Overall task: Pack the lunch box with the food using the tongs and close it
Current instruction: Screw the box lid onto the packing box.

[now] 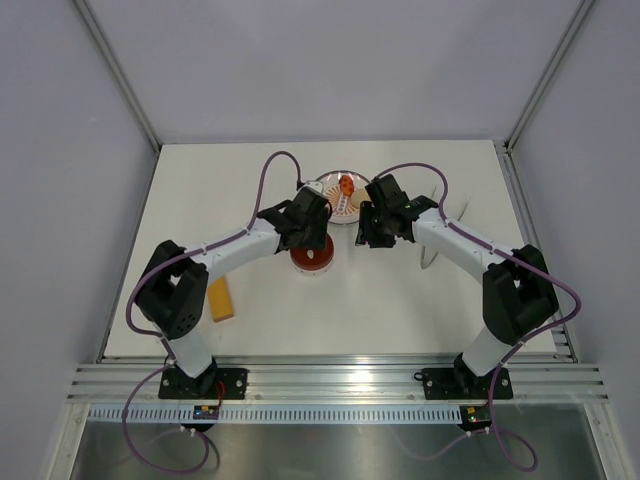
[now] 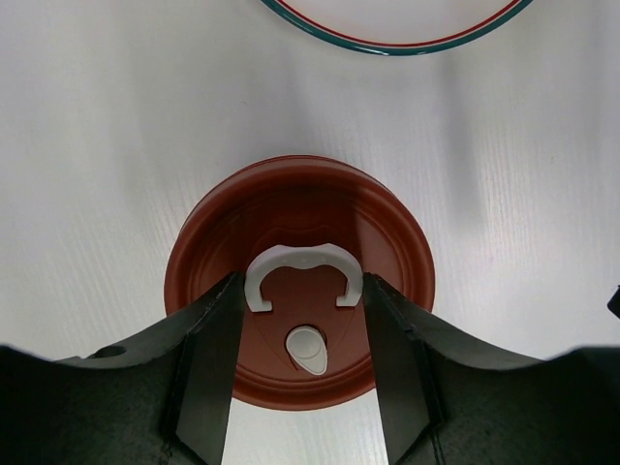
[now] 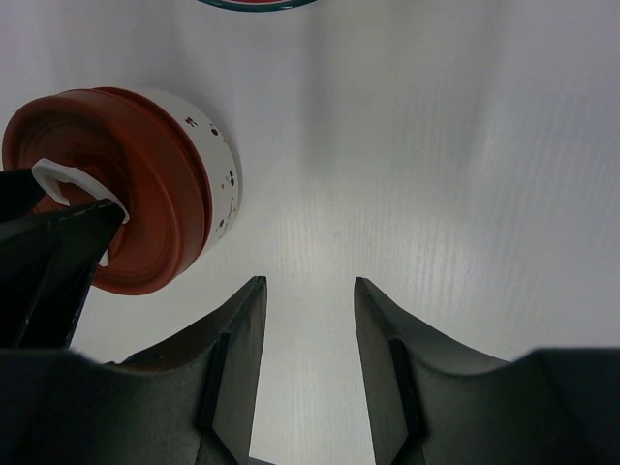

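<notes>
Resting on the matt white table (image 1: 400,310), just near of the glossy plate (image 2: 387,46), the round box (image 3: 221,179) wears its smooth dark-red lid (image 2: 300,189) and lies straight under the left claw (image 2: 300,283), the nearer one. Its jaws stand about half open, flanking the lid's white plastic loop (image 2: 300,256), though whether they pinch it I cannot tell; the right claw (image 3: 308,286) hangs half open and empty to the right, and orange food (image 1: 345,186) sits on the plate
</notes>
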